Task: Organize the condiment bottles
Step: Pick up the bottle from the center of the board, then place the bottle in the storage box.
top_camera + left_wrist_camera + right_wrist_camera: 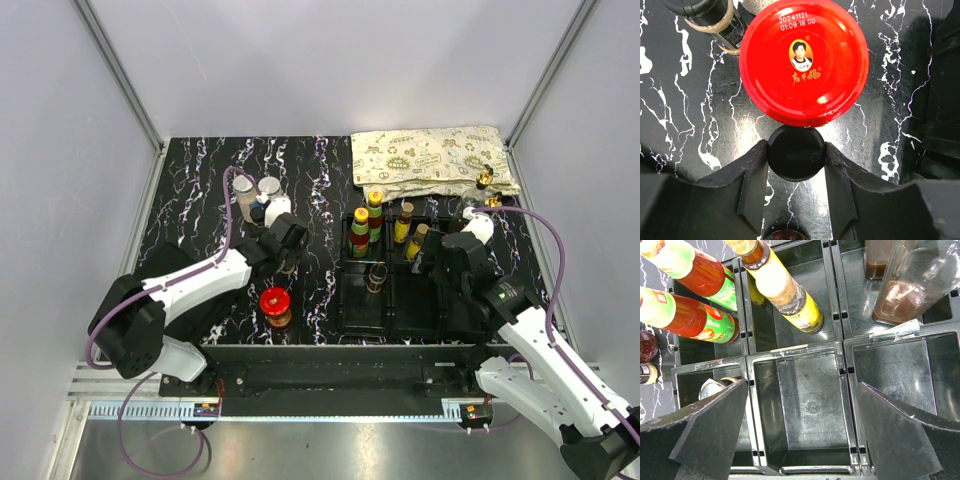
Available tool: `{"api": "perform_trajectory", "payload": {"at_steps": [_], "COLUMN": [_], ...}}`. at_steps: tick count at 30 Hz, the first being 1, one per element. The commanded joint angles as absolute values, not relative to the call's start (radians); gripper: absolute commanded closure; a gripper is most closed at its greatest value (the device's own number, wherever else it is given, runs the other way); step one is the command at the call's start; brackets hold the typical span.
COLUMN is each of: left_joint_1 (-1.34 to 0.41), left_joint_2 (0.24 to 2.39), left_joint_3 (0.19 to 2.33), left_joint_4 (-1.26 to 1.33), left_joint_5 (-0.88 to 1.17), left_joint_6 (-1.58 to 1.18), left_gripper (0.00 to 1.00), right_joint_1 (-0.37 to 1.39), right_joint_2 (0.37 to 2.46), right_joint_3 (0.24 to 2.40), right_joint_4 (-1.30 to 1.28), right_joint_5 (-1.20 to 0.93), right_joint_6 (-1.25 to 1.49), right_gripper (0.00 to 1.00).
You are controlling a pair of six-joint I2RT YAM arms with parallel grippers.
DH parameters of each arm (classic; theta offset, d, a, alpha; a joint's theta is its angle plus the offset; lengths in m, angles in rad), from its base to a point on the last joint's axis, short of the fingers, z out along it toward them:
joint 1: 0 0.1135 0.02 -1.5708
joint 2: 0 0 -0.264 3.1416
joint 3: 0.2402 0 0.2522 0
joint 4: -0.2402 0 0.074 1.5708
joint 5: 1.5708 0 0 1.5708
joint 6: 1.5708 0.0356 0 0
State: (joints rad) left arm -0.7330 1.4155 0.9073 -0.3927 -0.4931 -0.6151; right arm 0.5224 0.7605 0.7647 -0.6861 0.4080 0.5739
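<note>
Robot lab test cell, plain white panel walls [300,60] on aluminium frame posts [120,75], black white-veined marble-pattern tabletop [190,190], slotted aluminium rail [300,410] along its near edge

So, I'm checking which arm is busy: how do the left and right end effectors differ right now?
The left end effector is closed around a black-capped bottle; the right end effector is wide open and holds nothing. The left is over the table, next to a red-lidded jar; the right hovers above an empty tray compartment. Both point downward.
</note>
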Motion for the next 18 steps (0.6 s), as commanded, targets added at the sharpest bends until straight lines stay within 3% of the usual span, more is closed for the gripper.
{"api": "perform_trajectory", "payload": {"at_steps": [1, 5, 18], "left_joint_1": [-0.729, -0.753, -1.035], "left_joint_2": [1.393, 1.345, 1.279], "left_joint_3": [0.928, 0.928, 1.066], "left_joint_4": [-0.374, -0.390, -0.447], "left_joint_5": [-0.512, -0.554, -0.790], "left_joint_6": [-0.606, -0.601, -0.480], "left_gripper": [0.85, 1.00, 1.00], "right_joint_1": [0.520, 0.518, 0.520], "right_joint_2": [0.753, 0.758, 0.758], "right_joint_3": [0.787, 0.787, 0.790], "right_joint_4": [-0.673, -0.672, -0.670], "right_joint_5": [0.443, 0.443, 0.439], "right_joint_6": [0.581, 0.584, 0.586], "right_gripper": [0.00, 0.00, 0.00]}}
